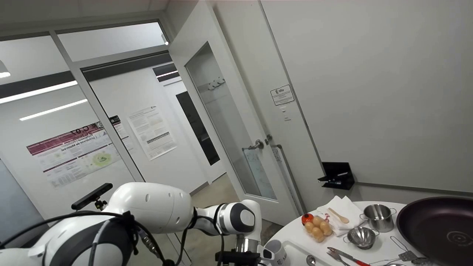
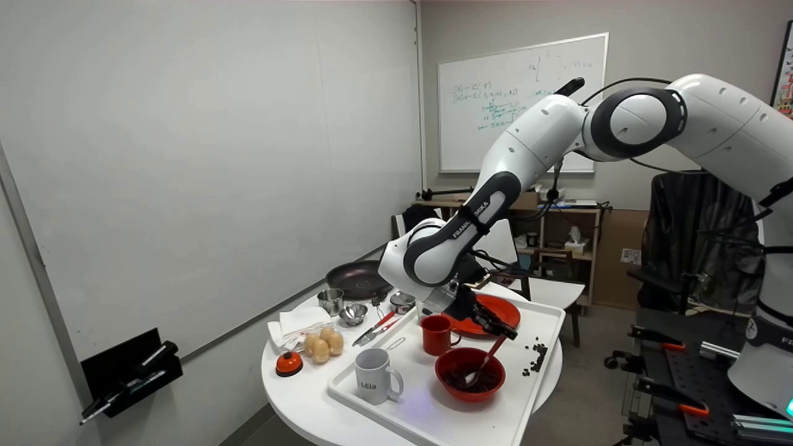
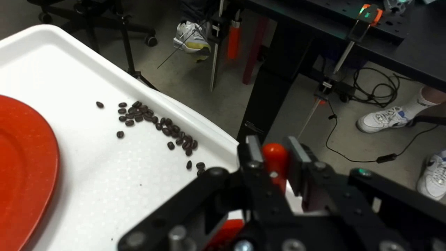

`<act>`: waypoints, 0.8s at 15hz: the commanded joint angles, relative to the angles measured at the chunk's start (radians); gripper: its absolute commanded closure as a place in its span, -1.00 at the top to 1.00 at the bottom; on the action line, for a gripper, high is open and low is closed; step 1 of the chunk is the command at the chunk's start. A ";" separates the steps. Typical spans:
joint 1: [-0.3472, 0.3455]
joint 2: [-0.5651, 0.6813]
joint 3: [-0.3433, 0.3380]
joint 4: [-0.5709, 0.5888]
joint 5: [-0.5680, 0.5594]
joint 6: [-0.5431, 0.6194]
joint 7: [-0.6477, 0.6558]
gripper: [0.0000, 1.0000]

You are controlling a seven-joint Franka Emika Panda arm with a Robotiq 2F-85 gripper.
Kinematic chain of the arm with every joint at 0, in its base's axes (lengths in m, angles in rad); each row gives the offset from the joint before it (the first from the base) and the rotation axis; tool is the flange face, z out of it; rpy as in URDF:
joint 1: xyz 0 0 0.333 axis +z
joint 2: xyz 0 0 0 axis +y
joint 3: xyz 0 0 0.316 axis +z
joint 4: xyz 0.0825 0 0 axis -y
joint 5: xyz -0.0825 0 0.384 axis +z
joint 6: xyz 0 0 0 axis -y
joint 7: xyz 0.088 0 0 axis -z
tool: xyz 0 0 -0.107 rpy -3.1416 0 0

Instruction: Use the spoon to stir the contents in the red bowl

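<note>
The red bowl (image 2: 469, 397) stands on the white tray and holds dark beans (image 2: 453, 379). The spoon has a red handle (image 2: 495, 348) and a metal head (image 2: 471, 378). Its head rests among the beans and its handle leans up and to the right. My gripper (image 2: 503, 331) is above the bowl, shut on the upper handle. In the wrist view, the handle's rounded red end (image 3: 275, 155) sits between the two finger pads. The bowl and spoon are out of view in the exterior view where the gripper (image 1: 238, 257) is cut by the bottom edge.
The white tray (image 2: 427, 427) also carries a red mug (image 2: 436, 337), a white mug (image 2: 372, 373) and a red plate (image 3: 26, 164). Loose beans (image 3: 139, 113) lie along the tray's raised edge. Eggs (image 2: 320, 348), metal pots (image 2: 331, 301) and a pan (image 2: 358, 282) stand beside it.
</note>
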 commanded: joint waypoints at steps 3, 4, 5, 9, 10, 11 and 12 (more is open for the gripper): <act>0.009 0.016 -0.021 0.078 0.006 -0.019 -0.027 -0.81; 0.001 0.022 -0.029 0.088 0.008 -0.024 -0.028 -0.81; -0.001 0.032 -0.041 0.103 0.005 -0.041 -0.024 -0.81; -0.007 0.071 -0.086 0.160 -0.026 -0.190 -0.039 -0.81; -0.006 0.080 -0.090 0.172 -0.038 -0.229 -0.049 -0.81; -0.008 0.086 -0.088 0.182 -0.050 -0.265 -0.072 -0.81; -0.009 0.089 -0.084 0.188 -0.062 -0.291 -0.092 -0.81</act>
